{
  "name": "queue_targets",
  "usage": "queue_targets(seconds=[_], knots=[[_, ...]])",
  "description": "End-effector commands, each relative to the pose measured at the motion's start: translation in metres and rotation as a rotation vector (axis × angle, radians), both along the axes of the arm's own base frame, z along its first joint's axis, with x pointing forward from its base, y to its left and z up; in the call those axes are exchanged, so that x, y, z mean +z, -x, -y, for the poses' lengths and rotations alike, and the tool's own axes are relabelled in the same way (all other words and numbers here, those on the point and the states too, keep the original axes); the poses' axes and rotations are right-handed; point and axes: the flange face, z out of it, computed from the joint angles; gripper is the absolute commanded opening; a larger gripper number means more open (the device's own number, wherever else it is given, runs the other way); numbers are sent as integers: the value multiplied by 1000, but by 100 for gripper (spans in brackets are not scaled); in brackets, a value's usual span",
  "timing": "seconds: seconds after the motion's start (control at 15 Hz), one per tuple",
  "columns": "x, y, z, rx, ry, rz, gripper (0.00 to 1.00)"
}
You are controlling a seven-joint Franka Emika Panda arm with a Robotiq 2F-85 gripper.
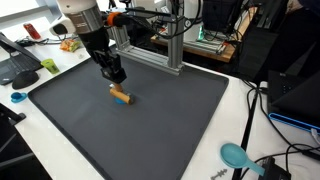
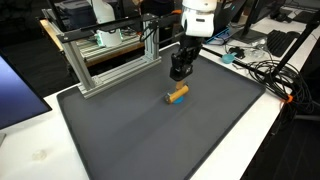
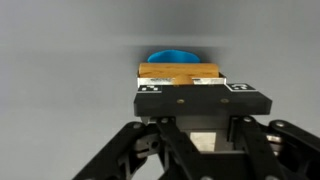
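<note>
A dark grey mat [image 1: 170, 115] covers the white surface [image 1: 240, 95], with an aluminium frame [image 2: 110, 55] along its far edge. The claw [image 1: 115, 76] hangs above the mat with the wooden roller in its grip. How wide its fingers stand cannot be told from these views. The wooden roller [image 1: 121, 95] is held by its handle between the fingers. Under it is a separate blue thing [image 3: 172, 56] that shows in the wrist view. A clean grip likely needed the fingers squared across the roller's handle, lowered straight. No container stands on the mat. A teal spoon [image 1: 236, 155] lies off its corner.
</note>
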Motion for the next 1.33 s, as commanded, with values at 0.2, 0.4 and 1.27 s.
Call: queue_targets(seconds=[0.2, 0.4, 1.27], knots=[[-34, 2, 4, 72, -96, -112, 22], [-37, 1, 7, 94, -108, -132, 22], [-42, -6, 4, 63, -74, -227, 22]])
